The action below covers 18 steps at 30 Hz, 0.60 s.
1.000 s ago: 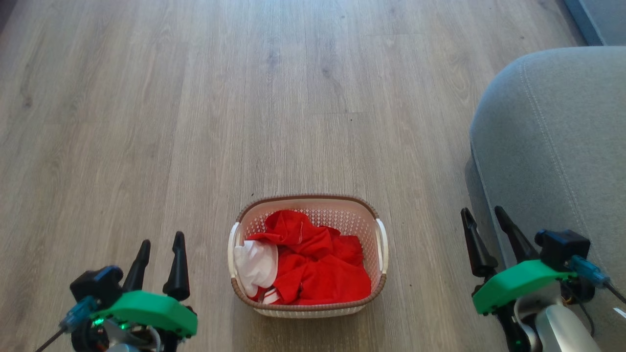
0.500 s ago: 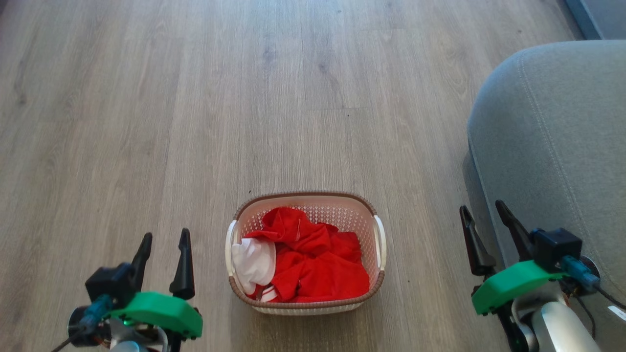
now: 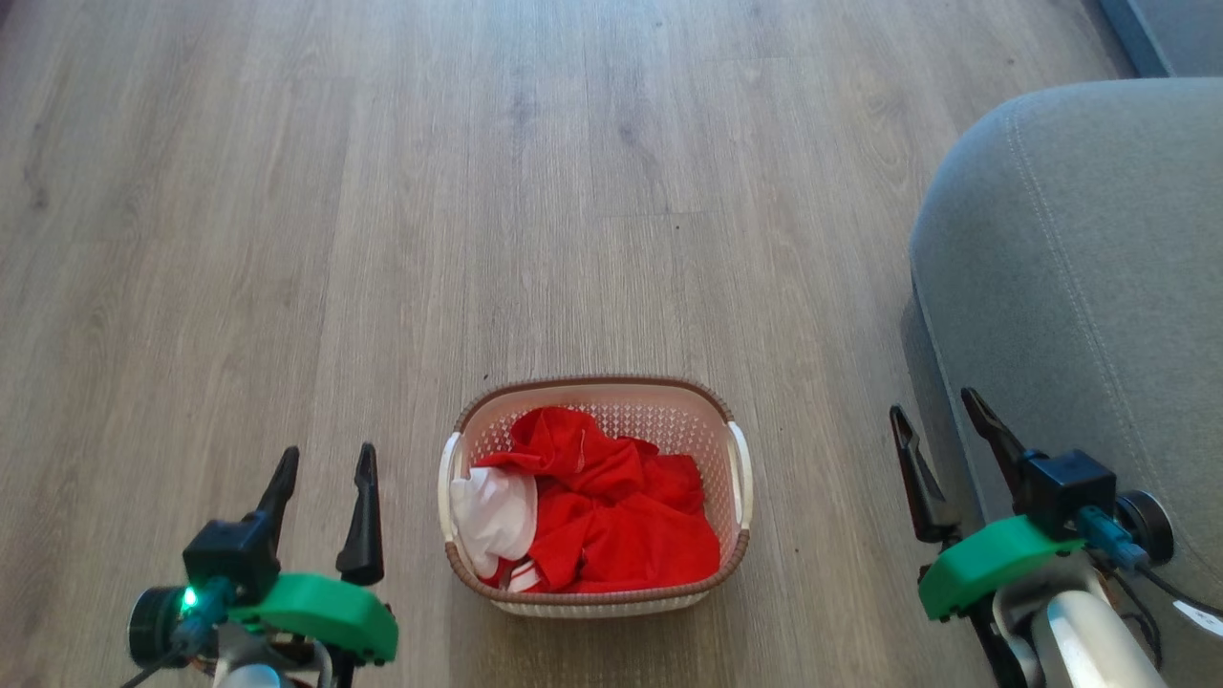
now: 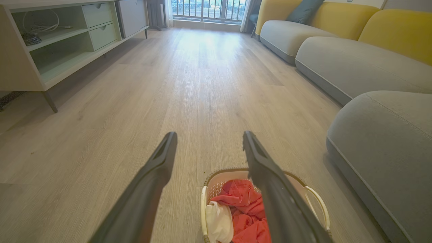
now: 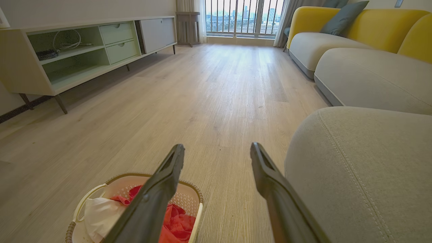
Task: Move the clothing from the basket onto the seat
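- Sitting between left gripper (image 3: 328, 449) and right gripper (image 3: 932, 401), within reach, the cream basket (image 3: 597, 380) holds crumpled red clothing (image 3: 611, 526).
- Both hover empty, jaws wide.
- Grey seat (image 3: 1099, 239) stands close on the right.

Clothing (image 3: 611, 521) fills basket (image 3: 597, 390) (floor); seat (image 3: 1080, 248) right.
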### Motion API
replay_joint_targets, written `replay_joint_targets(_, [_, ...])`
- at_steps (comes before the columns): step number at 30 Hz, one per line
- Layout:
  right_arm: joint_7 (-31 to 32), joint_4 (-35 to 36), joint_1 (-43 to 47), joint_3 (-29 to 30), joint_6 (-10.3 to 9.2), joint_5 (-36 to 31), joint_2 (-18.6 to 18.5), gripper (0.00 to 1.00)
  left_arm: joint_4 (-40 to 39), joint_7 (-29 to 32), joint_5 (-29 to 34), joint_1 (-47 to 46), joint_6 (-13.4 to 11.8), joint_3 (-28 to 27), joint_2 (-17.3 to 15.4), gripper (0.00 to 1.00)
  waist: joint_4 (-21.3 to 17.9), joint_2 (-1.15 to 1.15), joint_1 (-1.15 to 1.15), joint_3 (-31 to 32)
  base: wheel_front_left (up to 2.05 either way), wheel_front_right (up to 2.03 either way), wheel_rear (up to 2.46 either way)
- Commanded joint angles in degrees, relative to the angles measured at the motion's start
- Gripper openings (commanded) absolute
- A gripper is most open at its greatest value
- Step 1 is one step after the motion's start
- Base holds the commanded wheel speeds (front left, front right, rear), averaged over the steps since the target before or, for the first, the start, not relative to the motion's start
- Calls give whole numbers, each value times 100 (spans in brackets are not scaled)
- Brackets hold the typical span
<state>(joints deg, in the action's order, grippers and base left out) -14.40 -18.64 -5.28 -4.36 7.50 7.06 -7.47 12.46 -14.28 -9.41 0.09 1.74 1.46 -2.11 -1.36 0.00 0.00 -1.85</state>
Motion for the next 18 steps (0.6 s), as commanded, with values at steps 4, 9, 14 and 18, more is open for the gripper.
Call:
replay_joint_targets(4, [-60,174,-246,-122,-1,-7,-52,100,-170,-72,-24,-222,-45,-179,-76,100,1,0,0,16,0,0,0])
replay_joint_targets(9, [-60,173,-252,-139,-1,12,-58,100,-157,-72,-47,-221,-48,-168,-76,100,-6,0,0,-3,0,0,0])
replay_joint_targets(14, [-60,174,-277,-134,-1,18,-54,100,-159,-72,-62,-243,-57,-167,-76,100,-17,0,0,-47,0,0,0])
replay_joint_targets(18, [-60,187,-292,-113,-1,14,-56,100,-158,-72,-72,-259,-61,-165,-76,100,-35,0,0,-89,0,0,0])
